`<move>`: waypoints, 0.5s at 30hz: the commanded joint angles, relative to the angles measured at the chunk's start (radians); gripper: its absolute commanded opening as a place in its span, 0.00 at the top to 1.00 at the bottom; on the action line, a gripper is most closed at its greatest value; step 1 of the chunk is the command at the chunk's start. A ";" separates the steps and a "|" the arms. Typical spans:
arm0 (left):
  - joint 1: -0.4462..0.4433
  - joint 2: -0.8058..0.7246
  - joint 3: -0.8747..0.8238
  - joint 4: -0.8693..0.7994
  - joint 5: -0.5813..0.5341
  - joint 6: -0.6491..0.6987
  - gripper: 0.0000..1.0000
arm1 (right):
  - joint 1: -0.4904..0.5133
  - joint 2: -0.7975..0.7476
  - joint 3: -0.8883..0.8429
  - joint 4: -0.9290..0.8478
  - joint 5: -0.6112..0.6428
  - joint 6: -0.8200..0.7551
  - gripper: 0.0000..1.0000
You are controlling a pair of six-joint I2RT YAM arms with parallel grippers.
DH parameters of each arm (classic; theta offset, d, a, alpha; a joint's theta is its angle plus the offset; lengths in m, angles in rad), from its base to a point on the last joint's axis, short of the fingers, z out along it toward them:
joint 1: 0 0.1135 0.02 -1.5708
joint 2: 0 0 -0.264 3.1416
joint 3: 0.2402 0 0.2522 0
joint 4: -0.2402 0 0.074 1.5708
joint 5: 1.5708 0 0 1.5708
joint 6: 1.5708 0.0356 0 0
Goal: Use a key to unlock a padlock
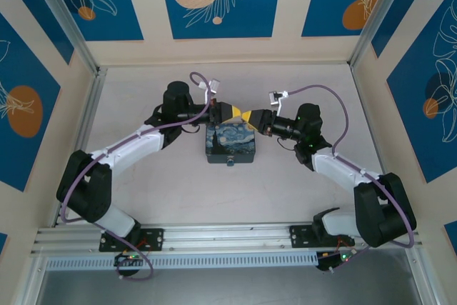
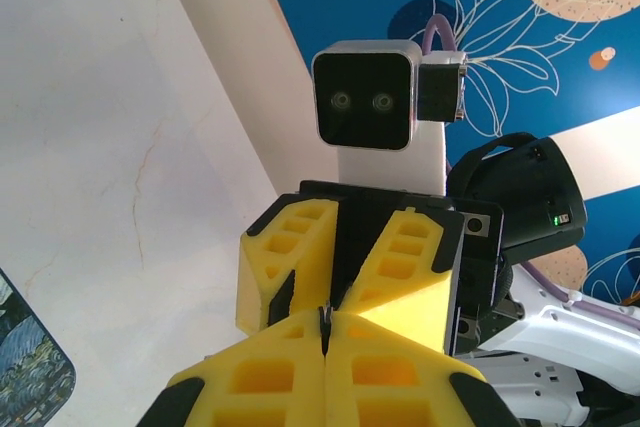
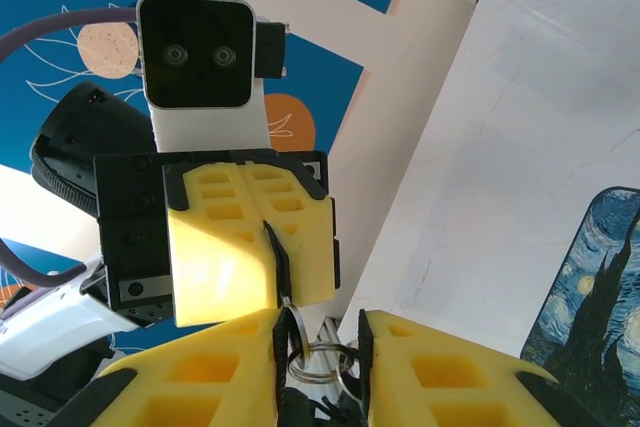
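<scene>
Left gripper (image 2: 325, 335) first: its yellow fingers are pressed together, with a thin dark sliver standing edge-on in the seam at the tips. I take that for the key (image 2: 324, 319). It's a firm pinch with no gap I can see.

Over to the right gripper (image 3: 320, 327). Its fingers stand a narrow gap apart, with thin silvery wire loops lying between them, not yet gripped. I read those loops as the rings on the key that the left gripper holds.

From the top camera, the two grippers meet tip to tip in mid-scene, just above the far edge of the tin (image 1: 230, 144), which sits flat on the table (image 1: 143, 91). Left comes in from the left, right from the right, almost nose to nose.

Here's what the next move turns on. The key's long axis runs left to right along the line joining the two grippers, so the ringed end points right, straight at the right gripper. The key's rings lie there, between the right gripper's fingers.

The left arm carries the key, and is handing it over to the right. Next the right gripper closes on the rings and the left lets go.
</scene>
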 commanded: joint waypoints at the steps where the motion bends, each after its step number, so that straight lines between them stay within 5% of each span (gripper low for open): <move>1: 0.003 -0.002 -0.008 0.032 -0.003 -0.005 1.00 | 0.008 0.008 0.006 0.039 0.001 0.005 0.73; 15: 0.003 0.006 -0.011 0.032 -0.001 -0.001 1.00 | 0.008 0.009 0.008 0.038 0.002 0.007 0.95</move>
